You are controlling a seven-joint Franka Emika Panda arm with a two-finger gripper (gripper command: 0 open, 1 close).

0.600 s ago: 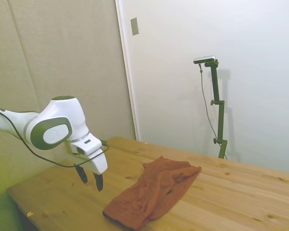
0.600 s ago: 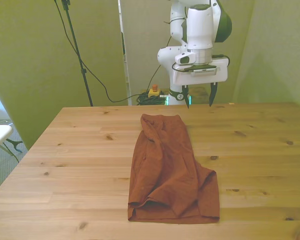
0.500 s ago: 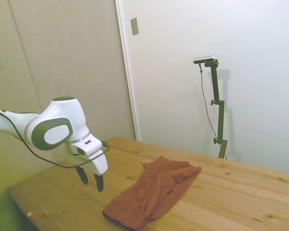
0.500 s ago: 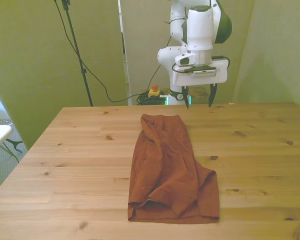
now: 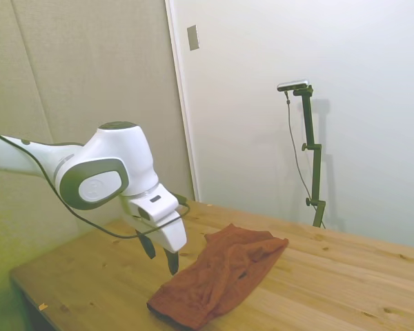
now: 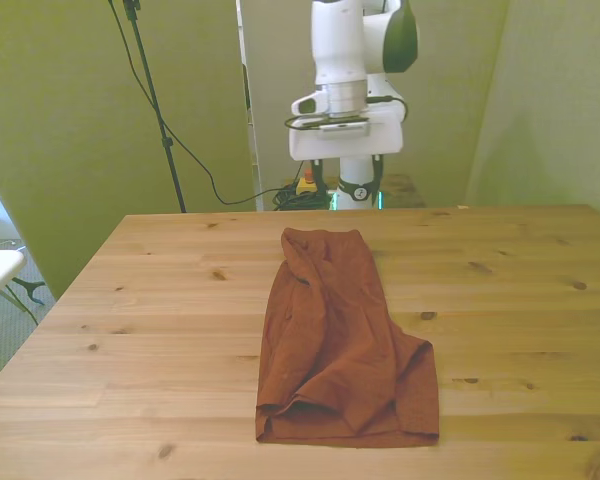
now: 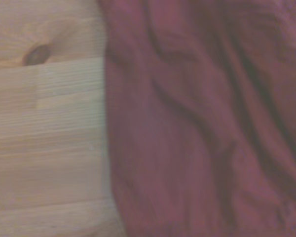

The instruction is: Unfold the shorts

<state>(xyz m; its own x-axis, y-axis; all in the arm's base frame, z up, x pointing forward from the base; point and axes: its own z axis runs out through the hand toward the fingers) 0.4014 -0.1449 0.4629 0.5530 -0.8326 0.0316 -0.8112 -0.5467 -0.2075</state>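
On the tabletop [image 6: 140,300] the shorts [image 6: 340,340] are lying folded, nothing unfolded yet, while the claw [image 5: 161,254] is hovering beside them, open and empty.

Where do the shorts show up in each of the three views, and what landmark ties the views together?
Side view: the shorts lie low in the middle, just right of the gripper.
Front view: the shorts run from the centre toward the near table edge.
Wrist view: the shorts fill most of the picture, blurred.
Shared landmark: the wooden table.
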